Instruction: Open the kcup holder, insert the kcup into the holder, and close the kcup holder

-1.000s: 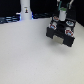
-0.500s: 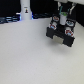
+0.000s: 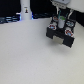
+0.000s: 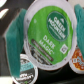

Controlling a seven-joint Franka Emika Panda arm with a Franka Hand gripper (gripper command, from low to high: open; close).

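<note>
Hovering right over the kcup holder (image 3: pixel 61 35), the claw (image 3: pixel 61 22) was clenched on the kcup (image 4: pixel 48 31), so the pod was up in the air above the black box and not down in any slot yet. From the wrist view the green lid filled most of the shot, white lettering on it and all, with the teal fingers (image 4: pixel 15 35) pressed against its two sides. Behind the lid, lower down, you could make out bits of other pods sitting in the holder: one with a dark and white top (image 4: pixel 25 64) and one with an orange-red top (image 4: pixel 78 59), both partly cut off by the kcup in front. In the exterior view the holder sat on the white table (image 3: pixel 30 57) toward the exterior view's right, and it looked like some red and white pod tops were showing on it just under the claw, though it was honestly too blurry to count them or to say if the tray was slid out. Well apart from the holder, toward the exterior view's left and further back, a tall white post (image 3: pixel 25 10) stood upright near the dark back edge of the table.
</note>
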